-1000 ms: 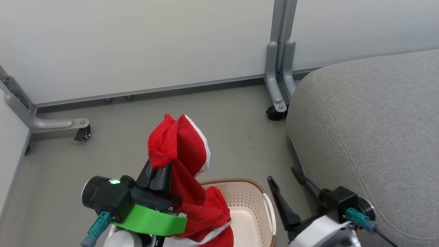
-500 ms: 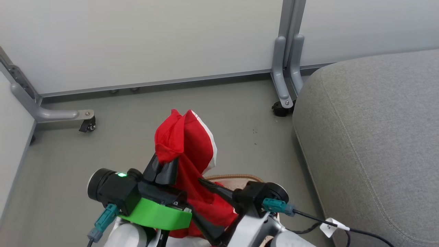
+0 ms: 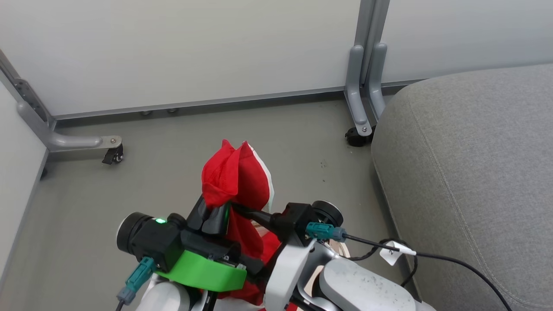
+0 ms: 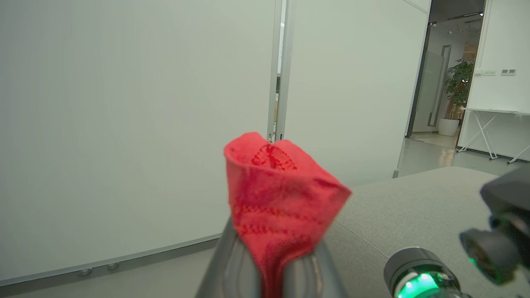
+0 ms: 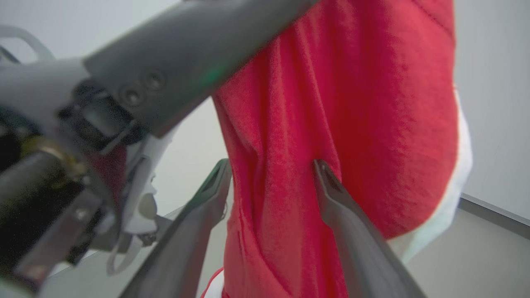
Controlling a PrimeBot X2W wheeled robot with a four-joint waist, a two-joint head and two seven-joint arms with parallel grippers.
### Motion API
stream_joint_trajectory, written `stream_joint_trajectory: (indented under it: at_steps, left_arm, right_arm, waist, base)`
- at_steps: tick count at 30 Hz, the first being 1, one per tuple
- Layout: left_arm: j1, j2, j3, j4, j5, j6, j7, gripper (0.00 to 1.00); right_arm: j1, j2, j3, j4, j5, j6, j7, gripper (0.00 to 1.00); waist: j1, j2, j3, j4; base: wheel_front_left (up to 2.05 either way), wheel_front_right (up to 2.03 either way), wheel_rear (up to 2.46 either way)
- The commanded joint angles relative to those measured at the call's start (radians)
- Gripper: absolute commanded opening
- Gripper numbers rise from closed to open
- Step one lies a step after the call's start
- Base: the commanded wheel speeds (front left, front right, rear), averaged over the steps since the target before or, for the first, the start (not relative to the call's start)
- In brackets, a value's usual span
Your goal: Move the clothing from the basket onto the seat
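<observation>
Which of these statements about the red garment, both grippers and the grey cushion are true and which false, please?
1. The left gripper is shut on the soft bright red, white-trimmed clothing. True.
2. The right gripper is clamped shut on that fabric. False: it is open, with the hanging cloth between its jaws.
3. The clothing lies on the large grey woven-fabric seat. False: it hangs from the left gripper, off the seat.
4. The seat stands on the robot's right. True.
</observation>
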Motion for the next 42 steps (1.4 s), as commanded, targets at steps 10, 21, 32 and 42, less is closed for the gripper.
stream_joint_trajectory:
  at_steps: [10, 21, 32, 42]
  left_arm:
    - [-0.018, 0.002, -0.009, -0.002, -0.009, 0.002, -0.004, 0.0]
    - [-0.014, 0.007, -0.007, 0.0, -0.016, 0.011, -0.005, 0.0]
    - [-0.015, 0.005, -0.005, 0.004, -0.017, 0.014, -0.007, 0.0]
    - [-0.015, 0.02, 0.003, 0.009, 0.017, 0.053, -0.001, 1.0]
  right_arm:
    - [-0.09, -0.001, 0.085, 0.056, 0.116, 0.0, -0.026, 0.0]
    - [-0.12, 0.0, 0.121, 0.093, 0.158, 0.0, -0.045, 0.0]
    - [-0.135, 0.0, 0.128, 0.114, 0.171, 0.0, -0.055, 0.0]
    - [-0.149, 0.0, 0.107, 0.13, 0.166, 0.0, -0.067, 0.0]
  waist:
    - [0.0, 0.0, 0.004, 0.002]
    - [0.0, 0.0, 0.001, -0.001]
    - [0.0, 0.0, 0.003, 0.0]
    - [0.0, 0.0, 0.008, 0.001]
  base:
    - [0.0, 0.0, 0.0]
    - [0.0, 0.0, 0.0]
    - [0.0, 0.0, 0.0]
    - [0.0, 0.0, 0.0]
